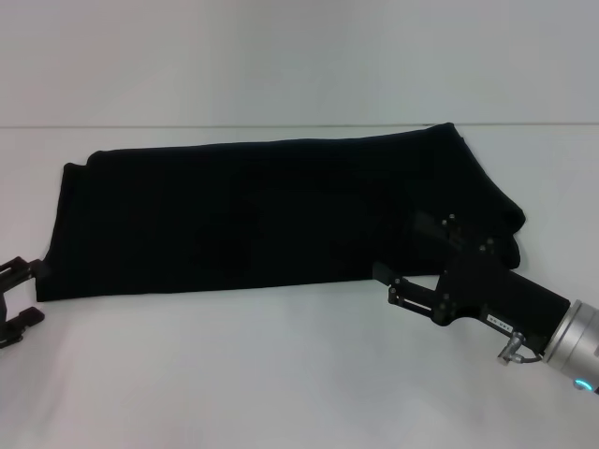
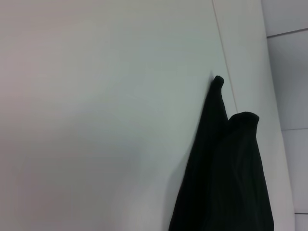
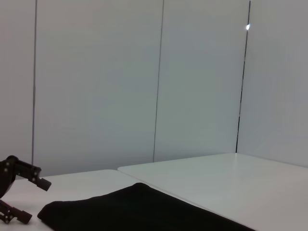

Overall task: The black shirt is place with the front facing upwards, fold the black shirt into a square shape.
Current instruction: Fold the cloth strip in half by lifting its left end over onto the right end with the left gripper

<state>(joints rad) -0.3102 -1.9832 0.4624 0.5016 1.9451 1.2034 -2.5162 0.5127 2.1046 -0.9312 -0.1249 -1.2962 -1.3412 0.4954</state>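
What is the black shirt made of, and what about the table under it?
The black shirt looks like soft matte cloth: it lies limp, with rounded folded edges and faint creases. The table looks like a smooth, hard white board, perhaps laminate, with a faint sheen.

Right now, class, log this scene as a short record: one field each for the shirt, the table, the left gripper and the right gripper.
shirt: black shirt lies flat, already folded into a long band running left to right; lettering not visible
table: white table under the shirt
left gripper: left gripper at the shirt's left end, near corner, fingers open, holding nothing
right gripper: right gripper at the shirt's right end, near edge, fingers open, one over the cloth
fold status: not yet a square
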